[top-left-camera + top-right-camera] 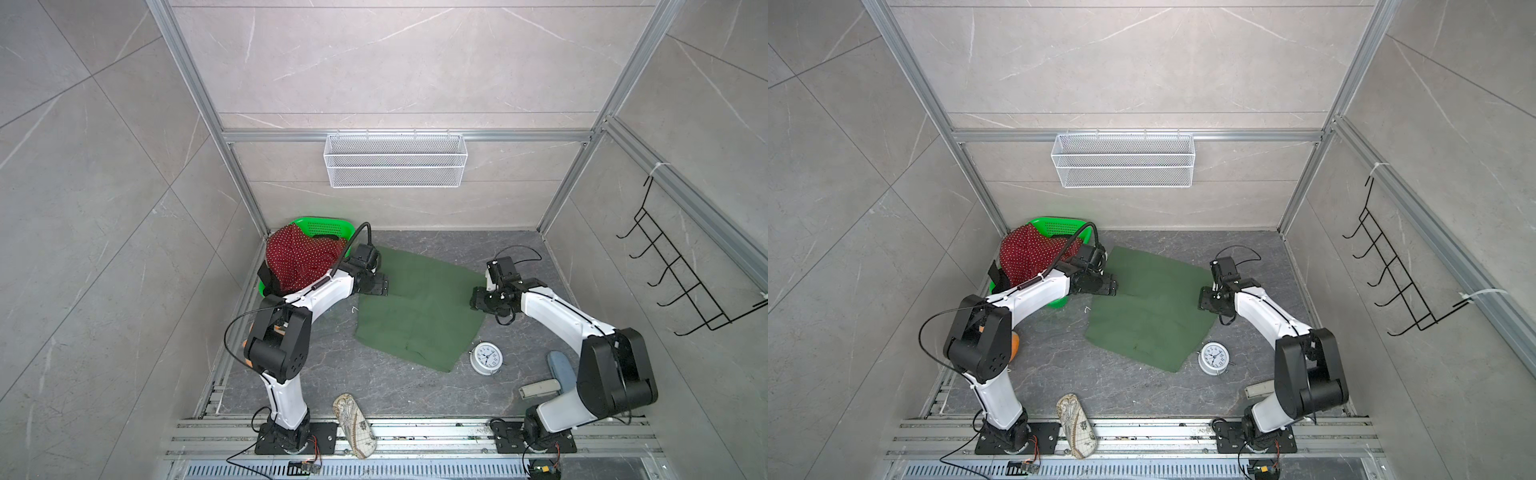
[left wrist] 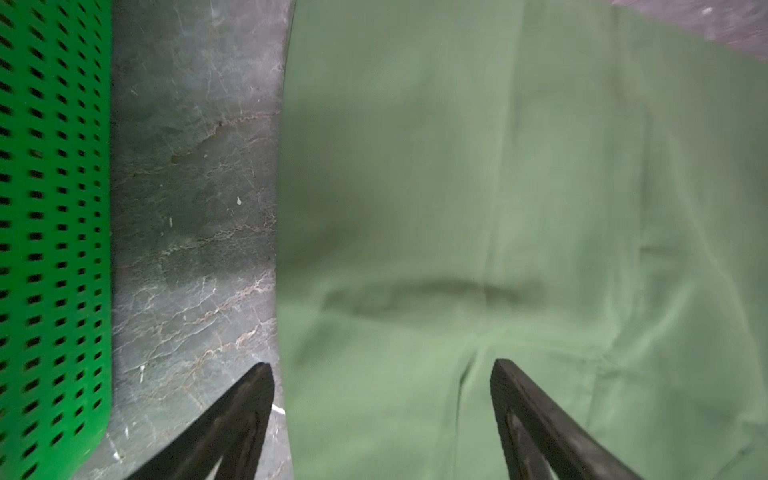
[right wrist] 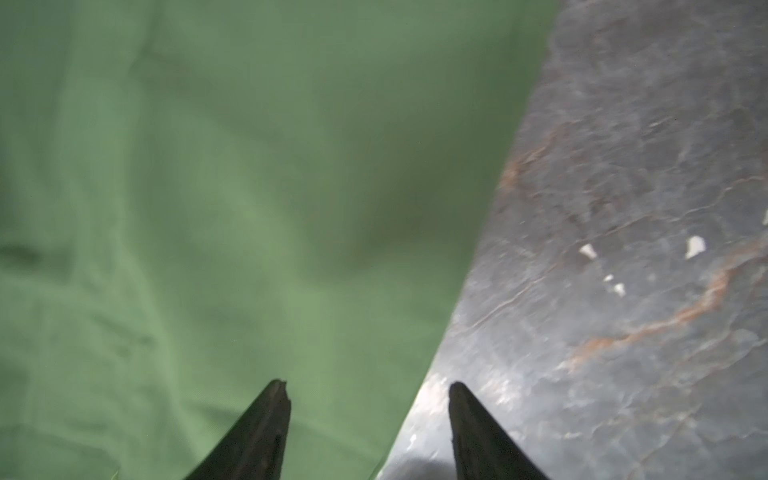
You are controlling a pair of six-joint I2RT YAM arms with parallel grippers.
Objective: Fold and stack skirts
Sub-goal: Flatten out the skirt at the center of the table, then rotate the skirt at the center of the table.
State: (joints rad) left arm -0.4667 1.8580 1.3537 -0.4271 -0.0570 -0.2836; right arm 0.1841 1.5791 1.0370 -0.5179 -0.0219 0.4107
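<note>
Nearest, by the front rail, a map-print pouch [image 1: 354, 426] lies well clear. Next comes the white clock [image 1: 486, 358] – it sits just beside the near corner of the green skirt [image 1: 419, 316], maybe touching. The skirt lies flat in the middle of the worktop [image 1: 374, 386]. The L pincer [image 2: 380, 363] and R pincer [image 3: 366, 383] hang low at its two side edges. Both are open w/ nothing held, and each has one finger over cloth and one over bare worktop.

What could go wrong, I think: a pincer shuts and gets only the top layer, or no cloth at all, b/c it sits right on the edge. Then the fold comes out crooked. If the skirt slides toward the front, its corner could push the clock over. The L arm is close to the green basket [image 1: 324, 222] w/ the red dotted skirt [image 1: 301, 259] piled in it – a wide swing could bump it.

Room: there is bare worktop in front of the skirt and behind it, up to the back wall. There is little room on the L side.
</note>
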